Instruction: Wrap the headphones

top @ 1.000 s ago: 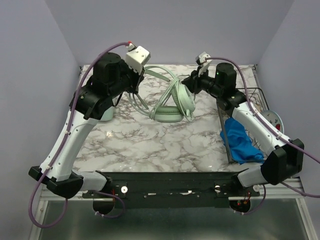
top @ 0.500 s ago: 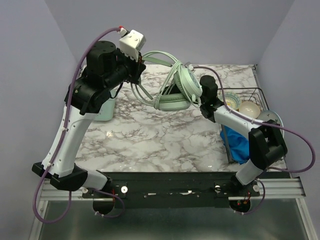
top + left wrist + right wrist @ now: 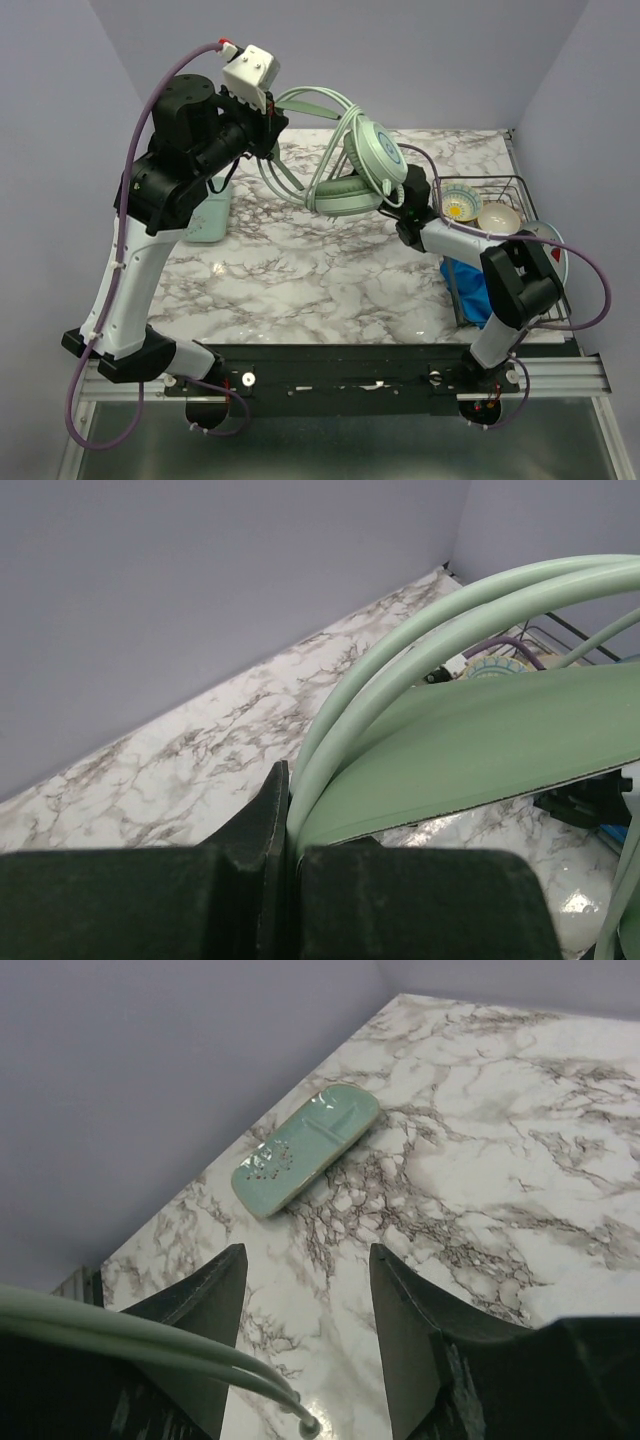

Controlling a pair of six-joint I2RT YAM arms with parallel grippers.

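Note:
The pale mint-green headphones (image 3: 372, 152) hang in the air above the back of the marble table (image 3: 300, 280). One ear cup faces up and the other cushion (image 3: 345, 200) hangs below it. My left gripper (image 3: 268, 122) is raised high and shut on the headband (image 3: 480, 750) together with loops of the cable (image 3: 420, 630), as the left wrist view (image 3: 292, 820) shows. My right gripper (image 3: 398, 205) sits low under the headphones, mostly hidden. In the right wrist view it (image 3: 306, 1260) is open and empty. Two cable strands (image 3: 150, 1345) cross in front of its left finger.
A flat mint-green case (image 3: 205, 218) lies on the table at the left, also in the right wrist view (image 3: 305, 1148). A wire basket (image 3: 520, 185) at the right holds two bowls (image 3: 460, 203). A blue cloth (image 3: 475, 290) lies in the front of it.
My left arm has lifted the headphones higher. My right arm has folded in, and its gripper has moved from beside the headphones to beneath them.

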